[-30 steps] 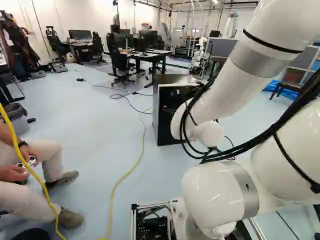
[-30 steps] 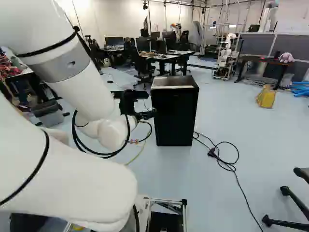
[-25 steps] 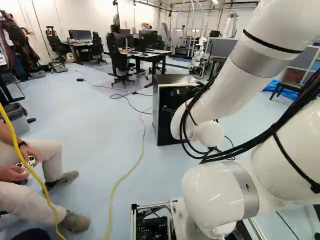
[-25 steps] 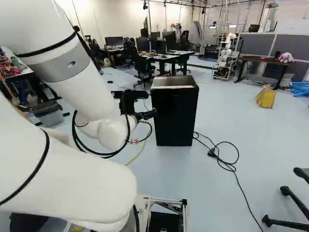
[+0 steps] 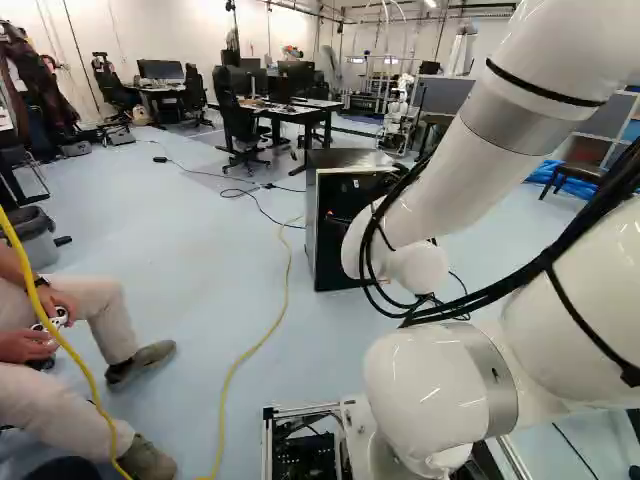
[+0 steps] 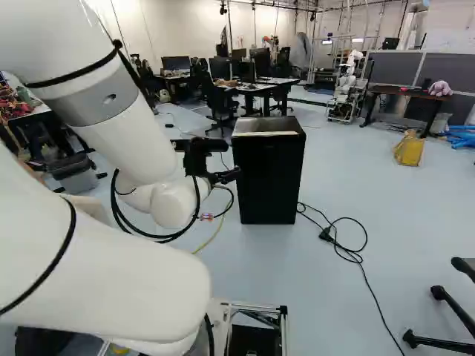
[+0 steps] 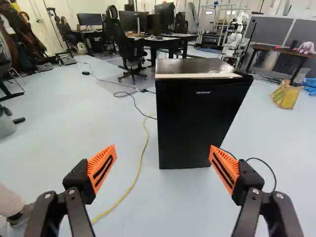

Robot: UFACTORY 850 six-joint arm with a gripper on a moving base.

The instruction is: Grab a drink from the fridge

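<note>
Wrist view: black mini fridge upright on the floor, ahead of the camera, door side facing it
Pincer: spread wide, orange pads well apart
Yellow cable: trailing along the floor beside the fridge
Black cord: looped near the fridge's foot

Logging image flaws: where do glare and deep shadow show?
Wrist view: glare on the glossy top of the black, box-shaped fridge, its front nearly black; right base view: that front equally dark; left base view: small highlights on the smooth white arm.
</note>
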